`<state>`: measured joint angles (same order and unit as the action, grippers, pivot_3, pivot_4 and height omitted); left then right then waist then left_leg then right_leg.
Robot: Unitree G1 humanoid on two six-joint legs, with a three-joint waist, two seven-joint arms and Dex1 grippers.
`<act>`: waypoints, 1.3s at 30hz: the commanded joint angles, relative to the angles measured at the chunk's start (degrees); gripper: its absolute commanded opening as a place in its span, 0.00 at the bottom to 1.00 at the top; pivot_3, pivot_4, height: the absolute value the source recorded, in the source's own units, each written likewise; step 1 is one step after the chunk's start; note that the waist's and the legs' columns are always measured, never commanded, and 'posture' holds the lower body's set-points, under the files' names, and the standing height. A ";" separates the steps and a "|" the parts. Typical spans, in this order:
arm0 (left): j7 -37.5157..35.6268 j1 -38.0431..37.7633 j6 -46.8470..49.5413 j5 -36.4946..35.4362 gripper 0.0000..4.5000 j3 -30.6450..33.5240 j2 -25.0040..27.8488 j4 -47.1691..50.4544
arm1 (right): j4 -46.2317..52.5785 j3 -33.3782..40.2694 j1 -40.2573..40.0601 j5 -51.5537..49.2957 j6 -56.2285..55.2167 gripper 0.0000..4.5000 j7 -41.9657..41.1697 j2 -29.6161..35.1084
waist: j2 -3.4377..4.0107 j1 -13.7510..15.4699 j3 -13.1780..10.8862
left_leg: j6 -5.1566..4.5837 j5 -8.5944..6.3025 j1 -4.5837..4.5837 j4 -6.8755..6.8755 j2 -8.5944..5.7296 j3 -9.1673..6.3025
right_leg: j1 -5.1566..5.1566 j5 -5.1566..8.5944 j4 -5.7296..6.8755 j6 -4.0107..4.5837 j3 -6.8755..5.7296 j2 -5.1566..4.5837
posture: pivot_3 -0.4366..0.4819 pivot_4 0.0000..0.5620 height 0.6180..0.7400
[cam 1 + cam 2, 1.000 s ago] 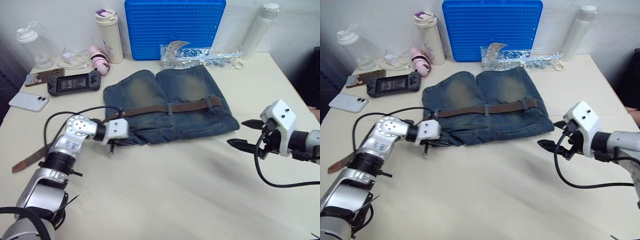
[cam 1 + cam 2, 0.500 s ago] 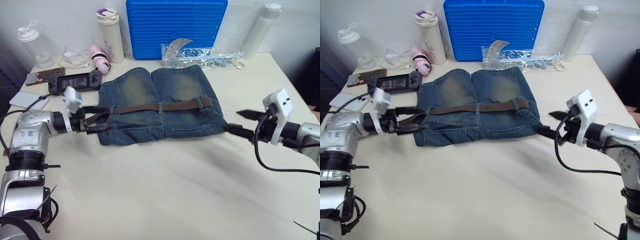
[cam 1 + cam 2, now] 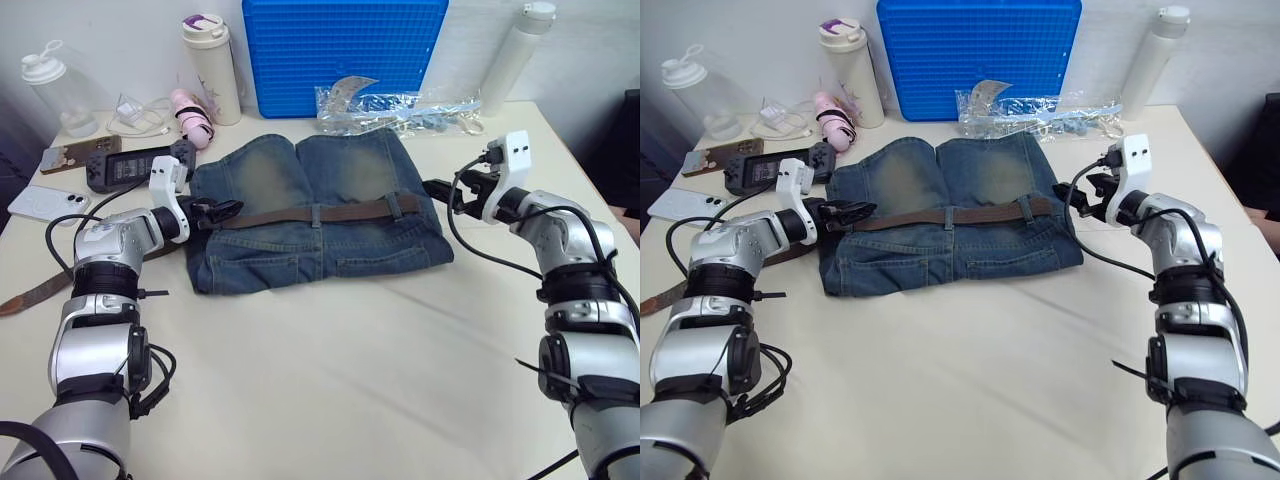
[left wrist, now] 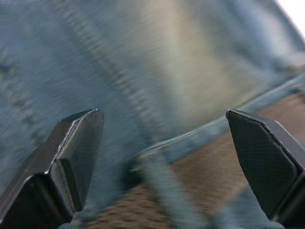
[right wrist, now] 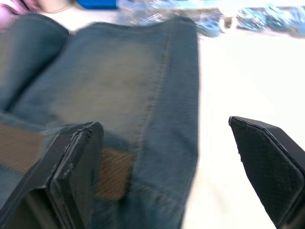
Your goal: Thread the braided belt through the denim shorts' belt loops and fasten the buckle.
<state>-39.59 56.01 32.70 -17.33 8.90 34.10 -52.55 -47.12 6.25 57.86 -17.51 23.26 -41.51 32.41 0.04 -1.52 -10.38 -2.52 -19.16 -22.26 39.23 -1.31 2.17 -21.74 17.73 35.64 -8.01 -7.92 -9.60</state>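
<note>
Across the denim shorts [image 3: 318,213], braided belt [image 3: 320,213] runs left-right

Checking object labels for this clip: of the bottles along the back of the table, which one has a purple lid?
The cream tumbler beside the blue board. The clear bottle at the far left and the tall white bottle at the right both have white caps.

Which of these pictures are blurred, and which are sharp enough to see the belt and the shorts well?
Left eye and right eye views: sharp, with evenly lit table; the braided belt lies clearly across the denim shorts. Left wrist view: fabric smeared, only the left end effector fingers stay crisp. Right wrist view: shorts and belt end soft, the right end effector fingers sharp.
</note>
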 commanded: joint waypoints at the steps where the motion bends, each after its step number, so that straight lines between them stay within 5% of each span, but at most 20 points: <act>1: 0.62 1.98 1.39 1.24 0.99 0.84 2.35 -1.09 | -9.12 -0.64 4.73 3.01 -6.39 1.00 -2.02 -1.70 | 0.00 -0.29 0.00 | 0.00 0.00 0.00 -0.01 0.00 -0.03 | 0.00 0.00 0.02 0.00 -0.03 0.00 | 0.48 0.27 0.61; 8: -3.77 0.05 6.79 1.79 0.99 -0.51 3.99 3.00 | -20.17 -0.74 8.42 6.14 -11.26 1.00 -5.76 -4.09 | 0.00 -0.34 0.00 | 0.03 0.01 0.01 -0.02 0.00 -0.06 | 0.02 0.00 0.03 0.00 -0.01 0.00 | 0.48 0.27 0.61; 11: -5.01 -0.49 8.10 1.78 1.00 -0.77 4.32 5.45 | -21.45 -1.20 8.77 7.25 -11.71 0.74 -7.76 -4.40 | 0.00 -0.32 0.00 | 0.05 0.03 0.01 0.04 -0.01 -0.06 | 0.03 0.00 0.03 0.00 0.09 0.00 | 0.48 0.27 0.61; 15: -7.49 -0.11 10.73 1.60 0.69 -1.07 6.21 8.95 | -20.73 -1.78 8.67 8.14 -12.12 0.29 -13.43 -4.70 | 0.00 -0.49 0.00 | 0.09 0.05 0.02 0.05 0.01 -0.06 | 0.03 0.00 0.04 0.00 0.12 0.02 | 0.48 0.27 0.61; 17: -8.50 -0.41 11.57 1.73 0.69 -1.37 6.78 9.93 | -20.14 -1.08 8.91 7.58 -12.11 0.08 -15.28 -4.70 | 0.01 -0.55 0.00 | 0.09 0.05 0.04 0.04 0.01 -0.06 | 0.03 0.00 0.06 0.00 0.12 0.04 | 0.48 0.27 0.61; 18: -9.06 -0.81 11.86 1.88 0.69 -1.70 7.10 10.51 | -19.70 -0.95 8.99 7.36 -11.87 0.01 -16.49 -4.65 | 0.01 -0.57 0.00 | 0.09 0.05 0.06 0.03 0.01 -0.06 | 0.02 0.00 0.07 0.00 0.13 0.04 | 0.48 0.27 0.61; 19: -9.59 -1.14 12.22 1.85 0.55 -1.85 7.29 10.91 | -19.46 -0.88 9.06 7.28 -11.46 0.00 -17.35 -4.63 | 0.01 -0.59 0.00 | 0.09 0.05 0.06 0.02 0.01 -0.06 | 0.03 0.00 0.07 0.00 0.13 0.04 | 0.48 0.27 0.61; 25: -11.94 -2.86 14.68 0.72 0.02 -1.75 7.65 13.82 | -18.20 -0.18 9.43 6.62 -9.20 0.00 -21.39 -4.00 | 0.01 -0.59 0.00 | 0.09 0.05 0.06 0.02 0.01 -0.07 | 0.02 0.00 0.08 0.00 0.15 0.04 | 0.48 0.27 0.61; 28: -11.82 -2.43 15.40 -0.05 0.02 -0.34 7.90 14.01 | -17.05 1.77 10.88 4.56 -5.77 0.00 -23.03 -2.97 | 0.01 -0.54 0.00 | 0.09 0.05 0.05 0.02 0.01 -0.07 | 0.02 0.00 0.08 0.00 0.16 0.04 | 0.48 0.27 0.61; 31: -13.08 -2.35 17.37 -1.76 0.00 0.74 8.28 15.02 | -14.52 1.91 11.13 3.90 -2.81 0.21 -26.80 -2.07 | 0.01 -0.51 0.00 | 0.09 0.05 0.06 0.02 0.01 -0.07 | 0.02 0.00 0.08 0.00 0.16 0.04 | 0.48 0.27 0.61; 37: -12.04 -2.79 18.95 -2.29 0.00 1.58 8.32 16.09 | -14.05 2.38 11.11 4.89 -5.08 0.83 -23.31 -1.55 | 0.01 -0.32 0.00 | 0.10 0.05 0.06 0.02 0.00 -0.09 | 0.02 0.00 0.09 0.00 0.17 0.03 | 0.48 0.27 0.61; 39: -11.83 -2.89 18.60 -2.02 0.00 1.45 8.22 15.48 | -15.60 1.76 10.93 5.83 -6.37 0.83 -22.10 -1.99 | 0.01 -0.28 0.00 | 0.10 0.05 0.06 0.02 0.01 -0.09 | 0.02 0.00 0.10 0.00 0.17 0.03 | 0.48 0.27 0.61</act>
<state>-51.50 52.72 51.62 -18.68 9.13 41.20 -38.17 -62.62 7.28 67.77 -11.84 18.44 -64.37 29.78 0.05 -1.81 -10.39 -2.42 -19.12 -22.21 39.26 -1.30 2.08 -21.72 17.73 35.74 -8.01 -7.75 -9.57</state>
